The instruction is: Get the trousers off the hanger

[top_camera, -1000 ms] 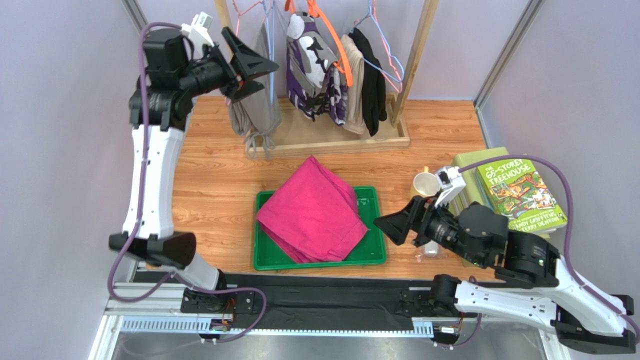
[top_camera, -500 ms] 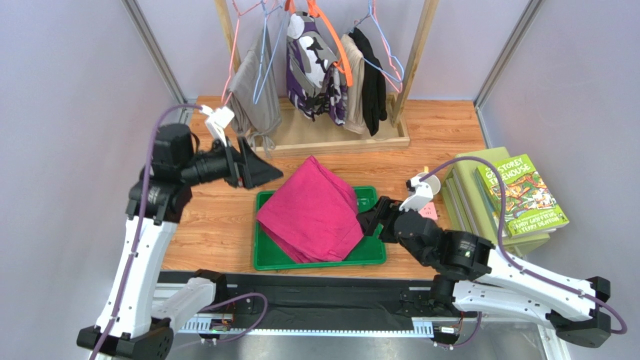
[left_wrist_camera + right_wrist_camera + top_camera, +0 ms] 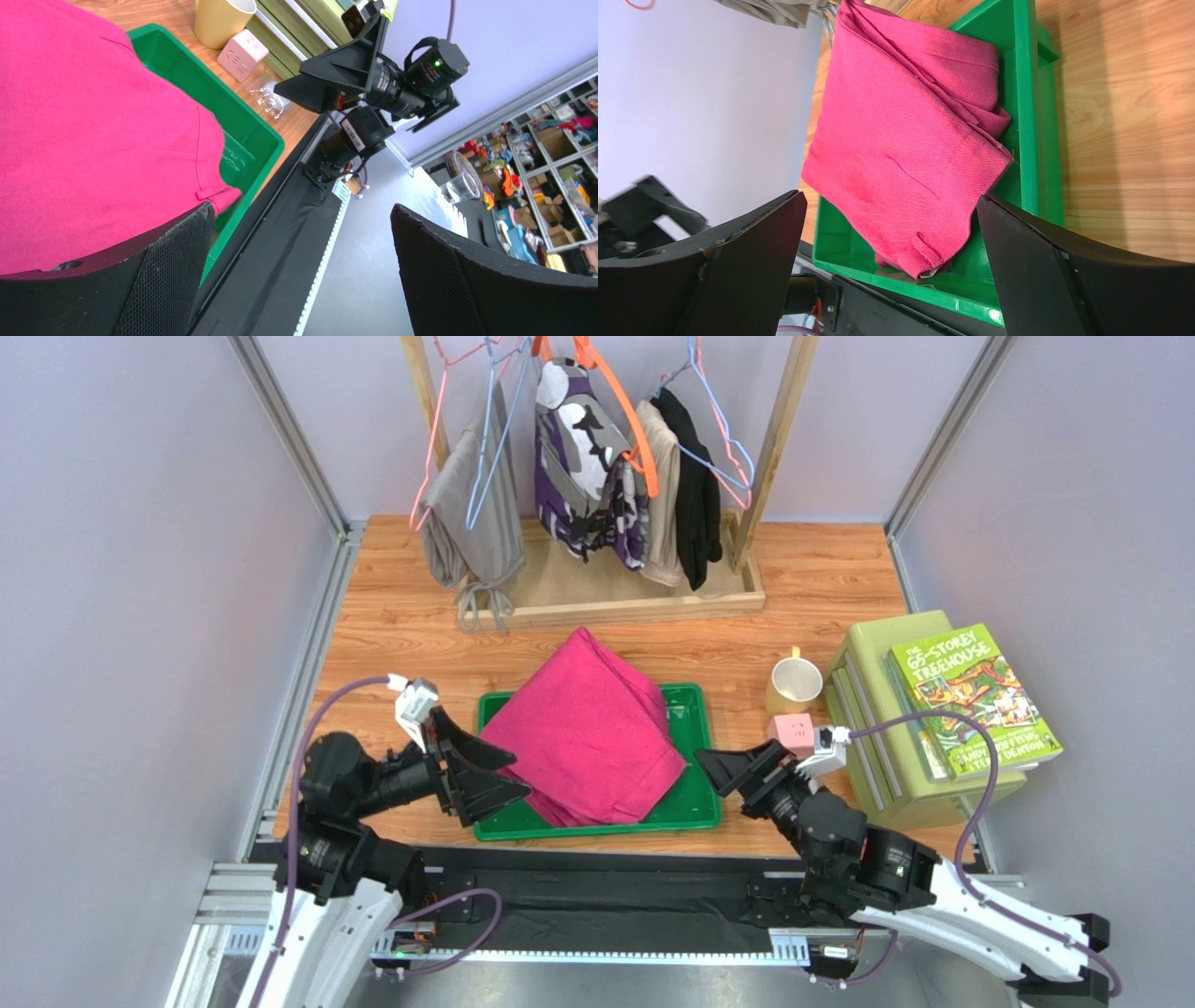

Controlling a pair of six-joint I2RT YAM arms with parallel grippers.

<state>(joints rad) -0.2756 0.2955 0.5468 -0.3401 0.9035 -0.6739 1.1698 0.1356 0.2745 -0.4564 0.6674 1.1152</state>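
From my side the job looks finished, so I read the placement like this: the bright magenta-pink folded fabric trousers (image 3: 589, 735) lie in the green plastic tray (image 3: 603, 828) in the middle of the table. They cover most of the tray, and one corner reaches over its far rim onto the wood. The thin light-blue wire hanger (image 3: 483, 441) hangs empty on the rail of the wooden clothes rack (image 3: 631, 597) at the far edge, just in front of the grey hanging trousers (image 3: 470, 532). Nothing pink is on the hanger, and the two task things are well apart. I think the tray serves as the drop place, because it keeps the garment in one flat pile within reach of both arms. The left gripper (image 3: 508, 773) is raised well above the table at the left side of the tray with its black fingers spread wide and nothing between them; in its wrist view I see only the near edge of the fabric and the tray beside one finger. The right gripper (image 3: 723, 773) is at the right side of the tray, also spread and empty, and its wrist camera looks across the folded pile. Both tools are near the trousers but apart from them, which I judge to be a rest pose.
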